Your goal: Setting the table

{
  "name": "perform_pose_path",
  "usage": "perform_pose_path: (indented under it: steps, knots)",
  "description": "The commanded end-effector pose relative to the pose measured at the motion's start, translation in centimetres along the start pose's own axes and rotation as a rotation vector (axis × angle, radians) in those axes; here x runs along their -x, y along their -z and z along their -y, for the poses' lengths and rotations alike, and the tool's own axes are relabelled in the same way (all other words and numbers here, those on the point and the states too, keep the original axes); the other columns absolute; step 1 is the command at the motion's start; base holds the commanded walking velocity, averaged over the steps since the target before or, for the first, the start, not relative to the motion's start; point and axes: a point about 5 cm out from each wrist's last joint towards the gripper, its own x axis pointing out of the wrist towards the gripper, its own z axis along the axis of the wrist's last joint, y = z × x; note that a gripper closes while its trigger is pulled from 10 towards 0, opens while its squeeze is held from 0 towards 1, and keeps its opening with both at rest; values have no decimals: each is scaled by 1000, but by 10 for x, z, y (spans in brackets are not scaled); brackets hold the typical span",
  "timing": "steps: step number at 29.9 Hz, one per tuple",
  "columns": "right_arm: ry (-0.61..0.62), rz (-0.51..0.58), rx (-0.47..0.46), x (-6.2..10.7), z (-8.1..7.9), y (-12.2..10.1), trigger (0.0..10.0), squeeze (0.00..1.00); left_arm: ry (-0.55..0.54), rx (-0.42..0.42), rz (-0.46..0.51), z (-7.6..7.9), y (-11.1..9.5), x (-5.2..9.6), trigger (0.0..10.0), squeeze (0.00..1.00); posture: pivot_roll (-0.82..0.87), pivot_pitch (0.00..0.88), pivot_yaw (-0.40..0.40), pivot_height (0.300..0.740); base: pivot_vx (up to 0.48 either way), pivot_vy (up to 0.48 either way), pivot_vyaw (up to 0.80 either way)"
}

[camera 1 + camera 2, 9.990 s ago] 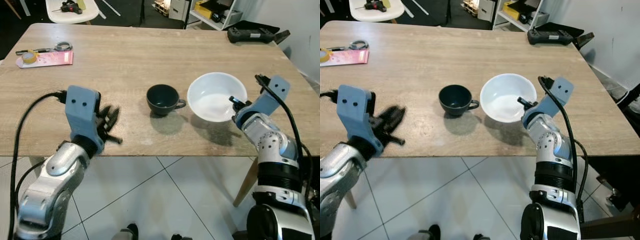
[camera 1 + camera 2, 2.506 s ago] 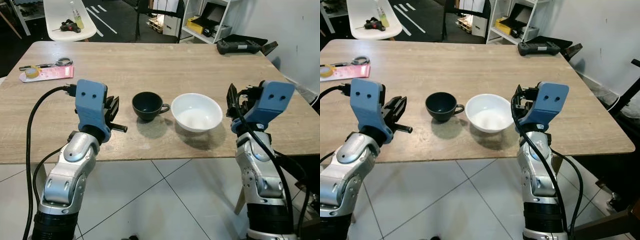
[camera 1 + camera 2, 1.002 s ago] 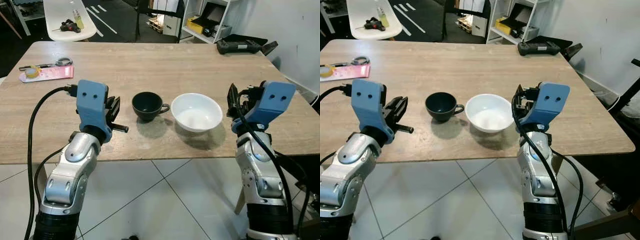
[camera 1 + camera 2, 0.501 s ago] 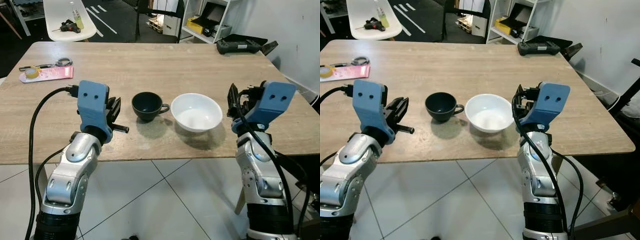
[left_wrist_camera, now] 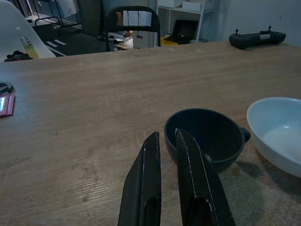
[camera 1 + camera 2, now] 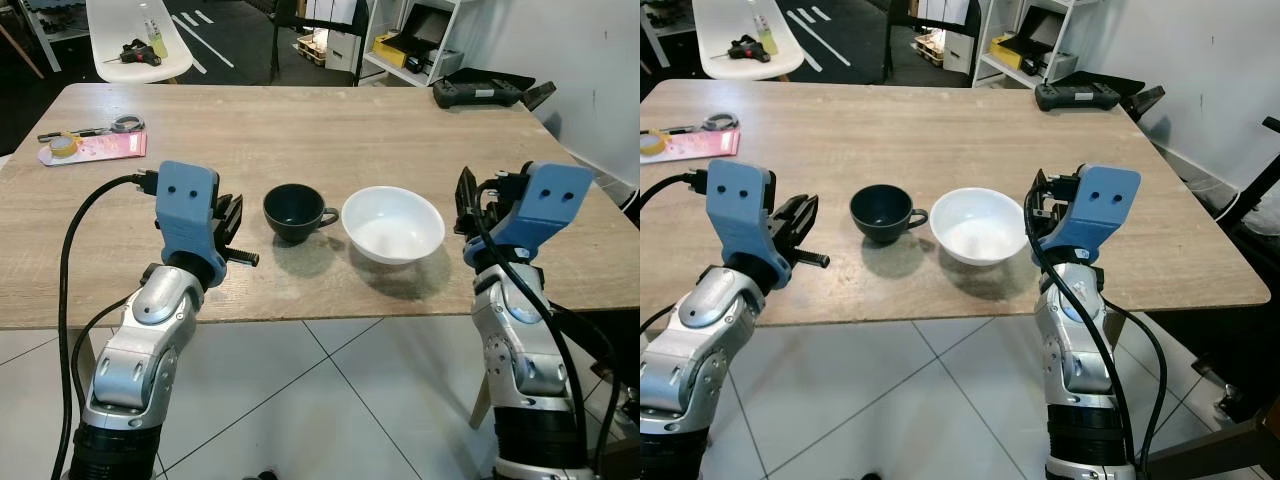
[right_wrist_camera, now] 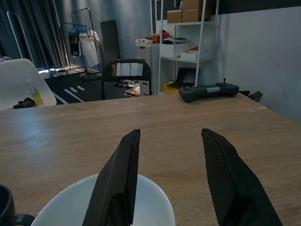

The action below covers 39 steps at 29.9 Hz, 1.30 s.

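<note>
White and glossy, the bowl sits near the front edge of the table, about midway along it, with the dark cup just beside it on the robot's left, handle turned toward the bowl. You have one bowl and one cup, both empty and upright, neither held.

Your right gripper hangs above the front edge just right of the bowl, its two fingers spread wide with nothing between them, aimed over the bowl's rim. Your left gripper sits near the front edge to the left of the cup, fingers drawn nearly together, a thin slit between them, empty, pointing at the cup.

By the look of it, these two pieces are already placed and you are between steps. The next move likely calls for either fetching another piece or nudging these into a neater setting; for the cup you would need to part the left fingers first.

Further out, toward the far left corner lie one pink card with one roll of tape on it and one pair of scissors. At the far right corner rests one black controller.
</note>
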Motion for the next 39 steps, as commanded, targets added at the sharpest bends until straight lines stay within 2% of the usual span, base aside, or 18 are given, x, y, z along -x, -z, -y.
perform_pose_path:
  steps: [1,17,39]
  knots:
    - [19,-14,10,2,5,4,10000,0,-3,1,-19,0,6,0,10000,0,39,68,57,740,0,0,0]
    - [12,-7,6,0,3,3,10000,0,-1,0,-15,1,5,0,10000,0,42,58,56,740,0,0,0]
    - [13,-4,4,-1,2,3,10000,0,-4,0,-11,0,4,0,10000,0,45,57,57,740,-415,0,0]
